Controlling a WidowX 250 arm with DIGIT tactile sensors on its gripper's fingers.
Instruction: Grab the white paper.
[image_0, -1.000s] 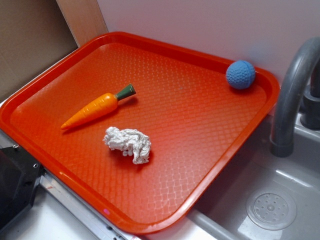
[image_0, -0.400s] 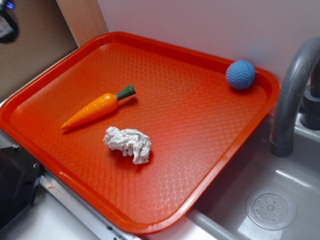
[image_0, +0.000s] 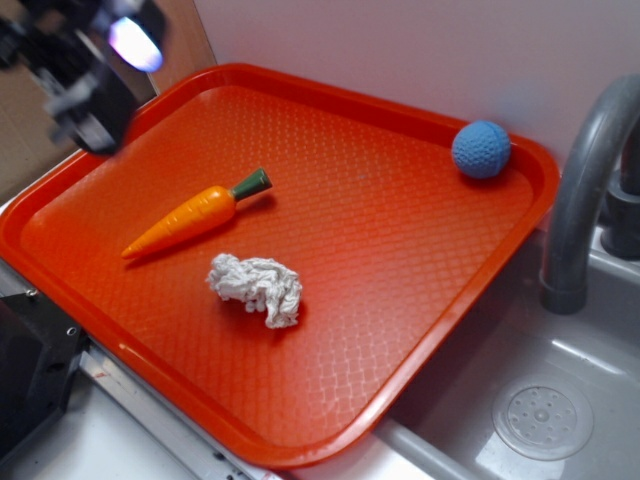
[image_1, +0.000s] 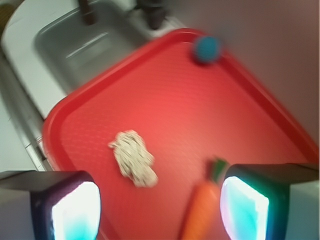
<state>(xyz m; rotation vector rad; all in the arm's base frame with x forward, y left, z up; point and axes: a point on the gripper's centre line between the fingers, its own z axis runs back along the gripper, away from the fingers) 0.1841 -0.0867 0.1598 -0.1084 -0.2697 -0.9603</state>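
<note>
Approach stage, paper not yet taken. The pincer (image_1: 160, 207) hangs above the tray (image_1: 280, 120), its two pads spread wide with nothing between them; in the exterior view it is only a blurred dark mass (image_0: 85, 70) over the tray's far left corner. The paper (image_1: 134, 159), a lumpy off-white wad, lies flat on the tray below and ahead of the pincer, nearer the left pad (image_1: 75, 212) than the right. The carrot (image_1: 202, 210) lies just beside the right pad's line of descent, its green end towards the paper but apart from it.

Likely faults, as judged from here: a descent without first centring over the wad could close on one end only, so that the soft paper pulls free; a descent drifting right could catch or push the carrot; pads driven too low would scrape the textured tray.

The ball (image_1: 207, 48) rests far ahead by the tray rim, and the sink (image_1: 90, 47) lies beyond; neither obstructs. The wrist view is motion-blurred.
</note>
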